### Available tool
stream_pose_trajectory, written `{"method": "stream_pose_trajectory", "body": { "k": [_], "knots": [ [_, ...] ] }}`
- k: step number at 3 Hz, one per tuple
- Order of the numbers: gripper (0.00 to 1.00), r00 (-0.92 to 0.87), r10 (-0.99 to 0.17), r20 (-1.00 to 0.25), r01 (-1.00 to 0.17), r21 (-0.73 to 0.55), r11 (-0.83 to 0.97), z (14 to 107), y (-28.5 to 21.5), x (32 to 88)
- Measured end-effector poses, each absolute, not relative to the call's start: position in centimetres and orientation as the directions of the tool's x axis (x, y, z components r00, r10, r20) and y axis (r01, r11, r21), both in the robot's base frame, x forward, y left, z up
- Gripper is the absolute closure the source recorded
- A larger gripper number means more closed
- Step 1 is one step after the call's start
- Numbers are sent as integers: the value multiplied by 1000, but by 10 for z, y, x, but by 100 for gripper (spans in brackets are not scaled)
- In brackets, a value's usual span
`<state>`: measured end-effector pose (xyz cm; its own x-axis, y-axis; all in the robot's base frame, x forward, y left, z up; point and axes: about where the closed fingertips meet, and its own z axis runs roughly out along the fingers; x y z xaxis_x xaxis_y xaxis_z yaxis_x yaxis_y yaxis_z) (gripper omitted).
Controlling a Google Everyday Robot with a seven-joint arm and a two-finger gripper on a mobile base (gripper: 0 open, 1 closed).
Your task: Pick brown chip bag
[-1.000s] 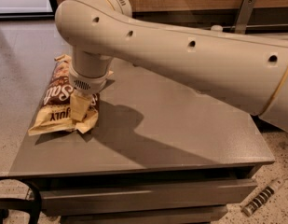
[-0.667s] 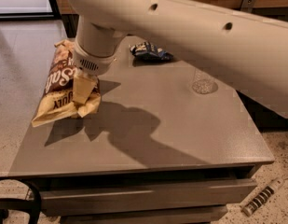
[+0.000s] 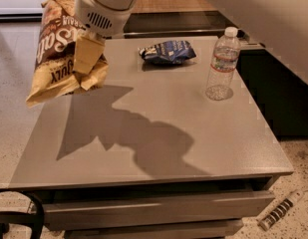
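The brown chip bag point(image 3: 56, 51) hangs in the air above the left edge of the grey table point(image 3: 193, 133). It has a dark brown middle with white lettering and cream-yellow ends. My gripper point(image 3: 86, 59) is shut on the bag's right side, one cream finger pressed flat on its front. The bag is clear of the tabletop and casts a shadow on it. The white arm reaches in from the top right.
A dark blue snack bag point(image 3: 167, 51) lies at the back middle of the table. A clear water bottle point(image 3: 222, 63) stands upright at the back right. A drawer front point(image 3: 158, 208) runs below the table's near edge. Speckled floor lies to the left.
The gripper has lifted the brown chip bag off the table's left side and raised it. The arm has moved up, uncovering the blue bag and the bottle.
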<state>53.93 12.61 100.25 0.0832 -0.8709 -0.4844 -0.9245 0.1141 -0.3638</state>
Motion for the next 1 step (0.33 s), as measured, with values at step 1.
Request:
{"method": "stream_pose_trajectory", "body": {
  "k": [1],
  "knots": [
    [100, 118, -846, -521, -912, -394, 115, 1025, 114, 539]
  ]
}}
